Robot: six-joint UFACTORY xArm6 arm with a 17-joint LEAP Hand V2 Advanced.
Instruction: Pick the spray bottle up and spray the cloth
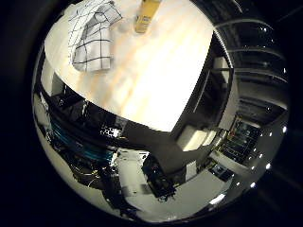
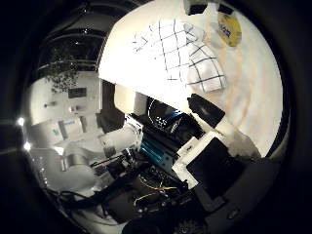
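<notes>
nearby, cloth beside spray bottle, table.

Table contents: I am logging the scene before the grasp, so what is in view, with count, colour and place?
Table: one, pale wood top, holding the other things.
Cloth: one, white with dark grid lines, crumpled on the table.
Spray bottle: one, yellow, on the table beside the cloth, apart from it.
Hand: one, white and black parts, above the table, holding nothing; fingers' pose cannot be told.
</notes>
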